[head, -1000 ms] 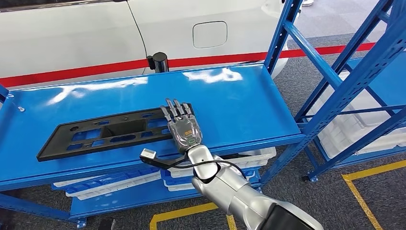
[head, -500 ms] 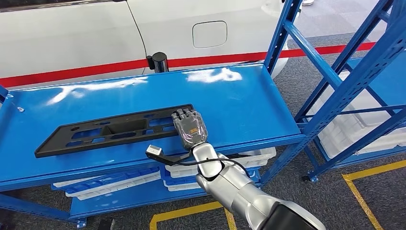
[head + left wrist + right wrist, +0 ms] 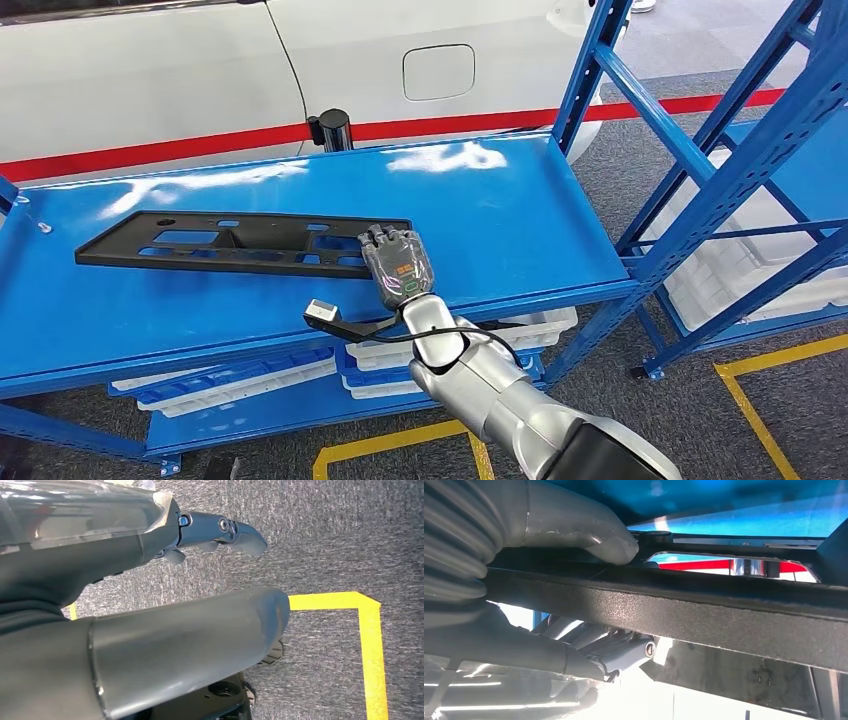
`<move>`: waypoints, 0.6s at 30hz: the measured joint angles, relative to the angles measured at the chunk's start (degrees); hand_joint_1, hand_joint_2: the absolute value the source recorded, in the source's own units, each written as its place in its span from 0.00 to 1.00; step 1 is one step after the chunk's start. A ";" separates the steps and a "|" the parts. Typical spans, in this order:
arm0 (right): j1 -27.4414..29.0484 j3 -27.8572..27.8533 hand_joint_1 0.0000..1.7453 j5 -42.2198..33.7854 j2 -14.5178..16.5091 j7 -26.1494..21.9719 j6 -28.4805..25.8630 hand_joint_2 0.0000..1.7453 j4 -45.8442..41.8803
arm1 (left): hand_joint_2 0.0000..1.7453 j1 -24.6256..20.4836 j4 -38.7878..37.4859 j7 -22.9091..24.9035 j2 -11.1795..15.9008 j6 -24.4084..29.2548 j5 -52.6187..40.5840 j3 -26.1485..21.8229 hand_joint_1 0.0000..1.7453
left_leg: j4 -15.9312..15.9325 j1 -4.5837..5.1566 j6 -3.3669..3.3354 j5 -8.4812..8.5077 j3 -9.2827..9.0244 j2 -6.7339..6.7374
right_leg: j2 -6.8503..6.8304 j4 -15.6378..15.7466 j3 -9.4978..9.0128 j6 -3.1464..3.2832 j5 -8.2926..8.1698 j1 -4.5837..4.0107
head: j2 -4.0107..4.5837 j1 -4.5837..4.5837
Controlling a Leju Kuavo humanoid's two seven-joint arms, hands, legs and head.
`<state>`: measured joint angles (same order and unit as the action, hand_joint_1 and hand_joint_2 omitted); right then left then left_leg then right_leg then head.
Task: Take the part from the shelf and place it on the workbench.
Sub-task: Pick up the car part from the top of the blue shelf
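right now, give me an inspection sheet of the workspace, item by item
surface: glossy blue shelf, bare where not under the part
job's things: long black part with cut-outs, gripped at one end
clutter: nothing seen on the top shelf; white bins on the level below
hands: right hand grips the part's end, thumb on one face, fingers on the other; left hand hangs over the floor, holding nothing
cables: black cable looping at the right wrist
surroundings: white car, yellow floor tape
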<state>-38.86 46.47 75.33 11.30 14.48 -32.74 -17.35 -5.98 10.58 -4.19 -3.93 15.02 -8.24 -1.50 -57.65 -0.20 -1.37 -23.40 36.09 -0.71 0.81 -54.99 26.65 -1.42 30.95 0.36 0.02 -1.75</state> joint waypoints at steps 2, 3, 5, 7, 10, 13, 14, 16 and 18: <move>0.05 -1.02 1.00 -1.58 0.09 -2.21 -1.29 1.00 -0.02 | 0.00 0.01 0.00 -0.36 0.00 -0.05 0.00 -0.04 0.00 | 0.00 0.00 0.00 0.00 0.00 0.00 | 0.00 0.00 -0.01 0.00 0.00 -0.01 | 0.00 0.00; 0.07 -1.87 1.00 -3.05 0.21 -4.00 -2.08 1.00 -0.05 | 0.00 0.01 0.00 -0.54 0.00 -0.08 0.00 -0.10 0.00 | 0.00 0.00 0.00 0.00 0.00 0.01 | 0.00 0.00 -0.01 0.00 -0.01 -0.01 | 0.00 0.00; 0.08 -4.16 1.00 -7.13 0.69 -8.68 -3.43 1.00 -0.36 | 0.00 0.03 0.00 -0.85 0.00 -0.14 0.01 -0.33 0.00 | 0.00 0.00 0.00 0.00 0.00 0.02 | 0.00 -0.01 -0.08 -0.01 -0.01 -0.03 | 0.00 0.00; 0.13 -7.43 1.00 -12.88 1.49 -15.20 -4.11 1.00 -1.58 | 0.25 0.06 -0.01 -1.29 0.01 -0.14 0.06 -0.68 0.00 | 0.00 -0.01 0.00 0.02 0.01 0.02 | 0.00 -0.03 -0.30 -0.02 -0.02 -0.04 | 0.00 0.01; 0.45 -12.46 1.00 -21.82 2.61 -24.37 -3.07 1.00 -5.61 | 1.00 0.18 -0.02 -2.35 0.04 -0.26 0.17 -1.11 0.00 | -0.01 -0.02 0.00 0.04 0.02 -0.08 | -0.07 -0.05 -0.50 -0.02 -0.02 -0.04 | 0.00 0.01; 1.76 -16.58 1.00 -30.34 2.95 -30.51 0.88 1.00 -13.28 | 1.00 0.43 -0.02 -3.24 0.13 -1.03 0.03 -1.53 0.00 | 0.00 -0.03 0.01 0.03 0.02 -0.14 | -0.13 -0.05 -0.47 -0.01 0.00 -0.04 | 0.00 0.00; 2.34 -17.41 1.00 -31.92 2.92 -31.27 1.87 1.00 -15.93 | 1.00 0.52 -0.02 -3.42 0.19 -1.26 -0.03 -1.66 0.00 | 0.00 -0.03 0.01 0.02 0.02 -0.14 | -0.13 -0.05 -0.36 -0.01 0.01 -0.04 | 0.00 0.00; 3.39 -18.63 1.00 -33.68 2.80 -31.90 3.04 1.00 -20.64 | 1.00 0.68 -0.02 -3.66 0.31 -1.43 -0.11 -1.84 0.00 | 0.00 -0.03 0.02 0.00 0.02 -0.11 | -0.12 -0.04 -0.10 0.01 0.02 -0.04 | 0.00 0.00; 4.38 -19.40 1.00 -35.32 2.60 -32.60 3.63 1.00 -24.48 | 1.00 0.77 -0.02 -3.89 0.42 -1.61 -0.14 -1.93 0.00 | 0.01 -0.03 0.03 -0.01 0.02 -0.11 | -0.12 -0.04 0.03 0.02 0.04 -0.03 | 0.00 0.00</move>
<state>-34.48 27.07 40.01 13.90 -18.11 -29.10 -41.83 -5.21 10.56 -8.08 -3.52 13.41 -8.38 -3.43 -57.64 -0.23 -1.34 -23.41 36.11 -0.83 0.69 -55.03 26.68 -1.40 30.98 0.32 0.02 -1.75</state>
